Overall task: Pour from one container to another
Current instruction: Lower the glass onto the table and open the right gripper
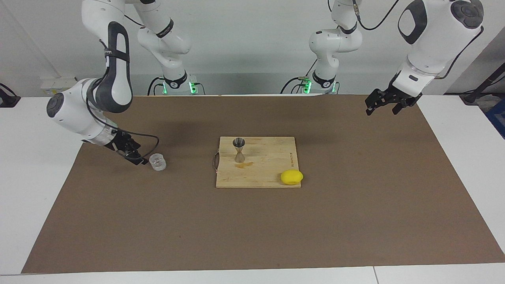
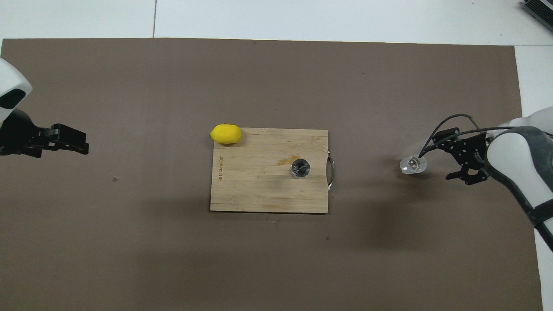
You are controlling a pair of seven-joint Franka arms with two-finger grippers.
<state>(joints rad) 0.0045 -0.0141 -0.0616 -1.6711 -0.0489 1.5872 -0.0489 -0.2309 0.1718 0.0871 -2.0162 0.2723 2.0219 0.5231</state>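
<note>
A wide brown mat (image 1: 355, 221) covered the table, and at its middle lay a rectangular pale wooden cutting board (image 1: 264, 173) with a metal handle toward the right arm's end. The left gripper (image 1: 383, 103), open and empty, hung over the mat's edge at the left arm's end, waiting. The right gripper (image 1: 132, 153), jaws spread and holding nothing, sat low just beside the small, squat clear thick-walled cup (image 1: 158, 162), which stood upright on the mat well apart from the board; judging by that, the cup had been let go there and nothing gripped it. An oval yellow lemon (image 1: 292, 177) rested at the board's corner farther from the robots. The small grey metal hourglass jigger (image 1: 238, 150) stood upright on the board, mouth up, presumably placed to receive the pour.
</note>
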